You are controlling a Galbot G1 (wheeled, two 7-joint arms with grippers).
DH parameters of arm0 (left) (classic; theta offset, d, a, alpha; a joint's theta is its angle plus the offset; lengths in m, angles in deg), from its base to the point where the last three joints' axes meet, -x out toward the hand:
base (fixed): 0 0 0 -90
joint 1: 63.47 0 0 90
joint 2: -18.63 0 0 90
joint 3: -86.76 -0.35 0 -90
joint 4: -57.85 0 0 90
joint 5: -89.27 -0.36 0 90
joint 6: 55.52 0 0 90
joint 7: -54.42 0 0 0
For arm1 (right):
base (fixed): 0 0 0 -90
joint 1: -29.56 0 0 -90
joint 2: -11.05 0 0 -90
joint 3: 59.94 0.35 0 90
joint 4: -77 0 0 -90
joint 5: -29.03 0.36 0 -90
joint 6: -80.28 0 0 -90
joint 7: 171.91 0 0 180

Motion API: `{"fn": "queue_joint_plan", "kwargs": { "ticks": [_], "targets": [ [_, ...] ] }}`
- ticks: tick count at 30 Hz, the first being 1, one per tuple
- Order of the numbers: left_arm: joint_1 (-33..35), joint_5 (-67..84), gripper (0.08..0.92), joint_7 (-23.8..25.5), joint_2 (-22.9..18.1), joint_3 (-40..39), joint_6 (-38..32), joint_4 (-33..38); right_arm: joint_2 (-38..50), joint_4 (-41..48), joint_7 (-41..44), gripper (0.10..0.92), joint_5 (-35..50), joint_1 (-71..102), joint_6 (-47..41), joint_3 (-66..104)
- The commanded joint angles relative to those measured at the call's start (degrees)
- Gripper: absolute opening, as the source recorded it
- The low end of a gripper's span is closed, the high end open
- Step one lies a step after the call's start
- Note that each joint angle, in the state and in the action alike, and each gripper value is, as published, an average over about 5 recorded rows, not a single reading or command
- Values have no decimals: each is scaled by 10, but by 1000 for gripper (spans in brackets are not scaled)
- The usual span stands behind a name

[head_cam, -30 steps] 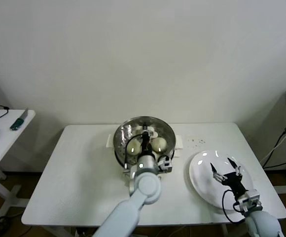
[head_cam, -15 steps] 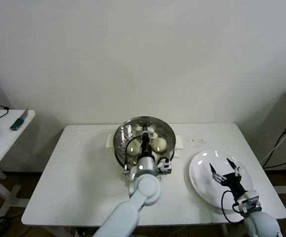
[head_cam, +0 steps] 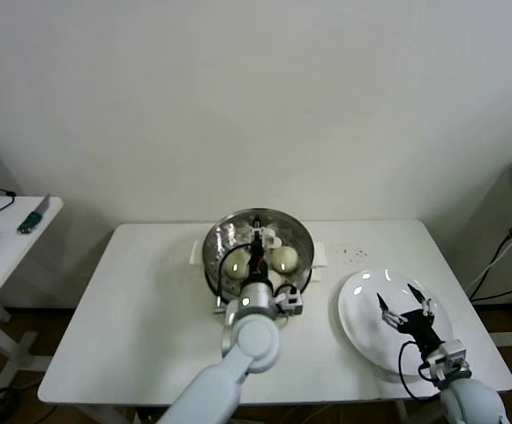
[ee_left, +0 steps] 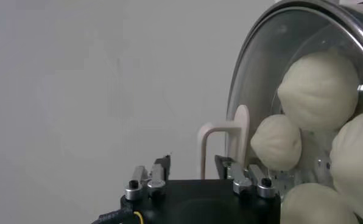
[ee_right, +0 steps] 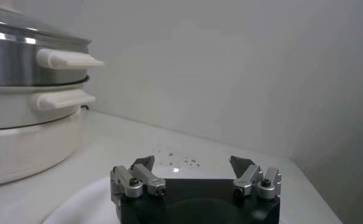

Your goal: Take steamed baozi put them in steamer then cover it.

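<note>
1. No lettering, brand, number or sign can be read in any view.
2. The steamer (head_cam: 258,249) shows bare steel and a plain white base, no label.
3. The plate (head_cam: 395,320) is blank white.
4. The tabletop (head_cam: 150,318) carries no print; dark specks near the plate are not characters.
5. Small objects on the side table (head_cam: 9,238) are too small to read.
</note>
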Motion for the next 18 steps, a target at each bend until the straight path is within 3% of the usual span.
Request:
{"fn": "queue_joint_plan", "kwargs": {
  "ticks": [1,10,18],
  "targets": [
    [29,23,558,17,38,5,29,89,1,-13,-2,823,-1,4,-53,1],
    [83,70,796,-1,70,16,29,170,2,-24,-7,823,4,5,-67,4],
    [139,285,823,-138,142,86,-10,243,0,-35,-4,823,22,12,-64,11]
  ]
}}
